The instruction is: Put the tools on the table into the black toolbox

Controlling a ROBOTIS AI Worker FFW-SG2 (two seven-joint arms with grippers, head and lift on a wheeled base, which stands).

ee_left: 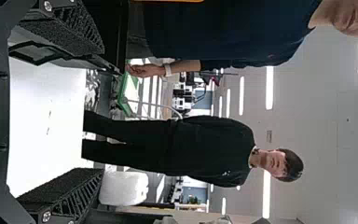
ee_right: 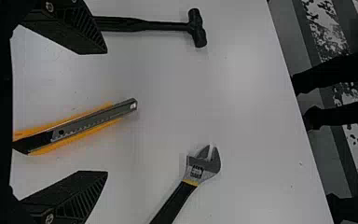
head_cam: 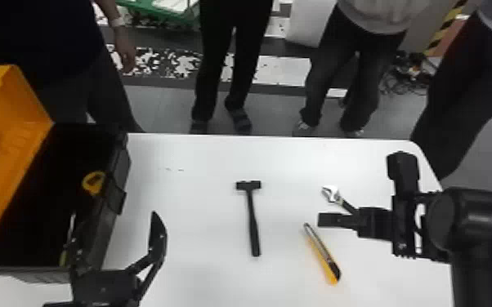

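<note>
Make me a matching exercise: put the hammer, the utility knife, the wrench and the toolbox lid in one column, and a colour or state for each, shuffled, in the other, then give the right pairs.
Column one
1. hammer
2. utility knife
3. wrench
4. toolbox lid

Column two
A. orange, standing open at the robot's left
B. silver head, dark handle with a yellow band
C. black from head to handle
D. yellow body with a grey metal strip along it

Right pairs
1-C, 2-D, 3-B, 4-A
</note>
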